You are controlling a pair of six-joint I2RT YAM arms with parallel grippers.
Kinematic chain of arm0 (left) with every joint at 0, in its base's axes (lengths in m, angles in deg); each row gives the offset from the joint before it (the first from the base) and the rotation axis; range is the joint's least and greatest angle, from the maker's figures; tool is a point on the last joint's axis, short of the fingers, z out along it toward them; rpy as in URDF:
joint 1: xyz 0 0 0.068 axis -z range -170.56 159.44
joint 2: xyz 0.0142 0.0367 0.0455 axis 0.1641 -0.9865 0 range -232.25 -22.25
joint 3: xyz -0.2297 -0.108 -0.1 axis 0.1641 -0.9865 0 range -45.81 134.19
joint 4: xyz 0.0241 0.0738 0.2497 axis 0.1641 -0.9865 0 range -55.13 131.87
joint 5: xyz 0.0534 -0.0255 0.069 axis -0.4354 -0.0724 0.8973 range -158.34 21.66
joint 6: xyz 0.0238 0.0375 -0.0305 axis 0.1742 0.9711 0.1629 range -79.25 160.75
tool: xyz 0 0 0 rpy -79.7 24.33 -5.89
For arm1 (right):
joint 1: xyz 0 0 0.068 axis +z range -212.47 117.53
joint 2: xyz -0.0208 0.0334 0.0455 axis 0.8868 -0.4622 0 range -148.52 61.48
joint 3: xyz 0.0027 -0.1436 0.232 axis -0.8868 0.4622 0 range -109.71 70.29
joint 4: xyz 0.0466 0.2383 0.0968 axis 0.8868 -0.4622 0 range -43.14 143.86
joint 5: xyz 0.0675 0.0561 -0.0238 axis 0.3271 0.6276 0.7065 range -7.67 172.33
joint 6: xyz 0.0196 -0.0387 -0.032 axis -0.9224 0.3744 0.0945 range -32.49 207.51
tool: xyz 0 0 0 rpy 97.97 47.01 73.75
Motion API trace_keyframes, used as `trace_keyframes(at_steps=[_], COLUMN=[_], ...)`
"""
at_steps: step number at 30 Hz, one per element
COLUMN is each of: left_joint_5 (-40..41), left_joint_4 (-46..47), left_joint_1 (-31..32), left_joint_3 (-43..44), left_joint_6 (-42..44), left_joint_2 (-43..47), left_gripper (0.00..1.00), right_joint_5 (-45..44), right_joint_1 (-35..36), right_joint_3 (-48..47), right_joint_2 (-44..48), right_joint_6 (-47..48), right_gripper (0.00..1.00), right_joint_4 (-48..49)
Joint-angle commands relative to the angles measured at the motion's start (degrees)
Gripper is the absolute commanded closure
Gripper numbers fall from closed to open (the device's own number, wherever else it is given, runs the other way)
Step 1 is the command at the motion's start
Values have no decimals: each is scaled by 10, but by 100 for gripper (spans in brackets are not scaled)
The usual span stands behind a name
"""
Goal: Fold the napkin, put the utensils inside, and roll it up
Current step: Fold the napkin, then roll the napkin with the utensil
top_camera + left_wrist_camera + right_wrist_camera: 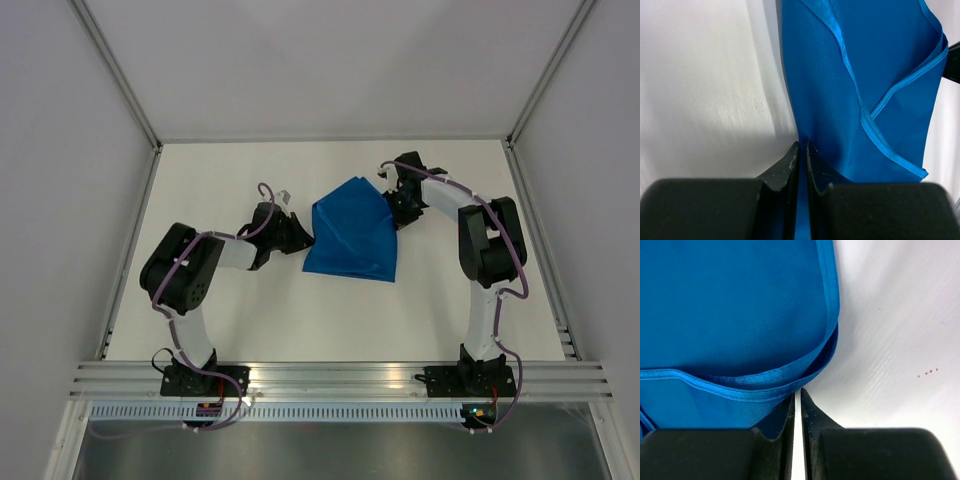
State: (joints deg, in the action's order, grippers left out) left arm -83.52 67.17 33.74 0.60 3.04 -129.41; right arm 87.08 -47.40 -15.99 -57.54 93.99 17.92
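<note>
The blue napkin (350,232) lies partly folded and rumpled in the middle of the white table. My left gripper (305,238) is at its left edge and shut on it; in the left wrist view blue cloth (880,60) runs between the closed jaws of the left gripper (802,145). My right gripper (398,212) is at the napkin's upper right edge. In the right wrist view its jaws are shut with only white table between them, and the right gripper (797,392) has its tips touching the doubled hem of the napkin (730,305). The knife is not in view.
White walls with metal corner rails (530,100) enclose the table on three sides. An aluminium rail (330,378) runs along the near edge with both arm bases on it.
</note>
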Motion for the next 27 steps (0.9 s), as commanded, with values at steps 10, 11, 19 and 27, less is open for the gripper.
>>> trace_keyframes(at_steps=[10, 11, 19, 27], left_joint_5=[56, 61, 76, 105], left_joint_4=[-30, -29, -80, -110], left_joint_1=[-6, -8, -40, -39], left_joint_3=[-47, -54, -35, 1], left_joint_6=[-18, -20, 21, 74], left_joint_2=[26, 31, 116, 242], left_gripper=[72, 69, 49, 53], right_joint_5=[-22, -35, -26, 98], right_joint_1=[3, 2, -39, -61], right_joint_3=[-46, -37, -2, 7], right_joint_2=[-40, -35, 63, 178], right_joint_6=[1, 0, 34, 193], right_gripper=[86, 86, 68, 54], right_joint_4=[-11, -6, 10, -12])
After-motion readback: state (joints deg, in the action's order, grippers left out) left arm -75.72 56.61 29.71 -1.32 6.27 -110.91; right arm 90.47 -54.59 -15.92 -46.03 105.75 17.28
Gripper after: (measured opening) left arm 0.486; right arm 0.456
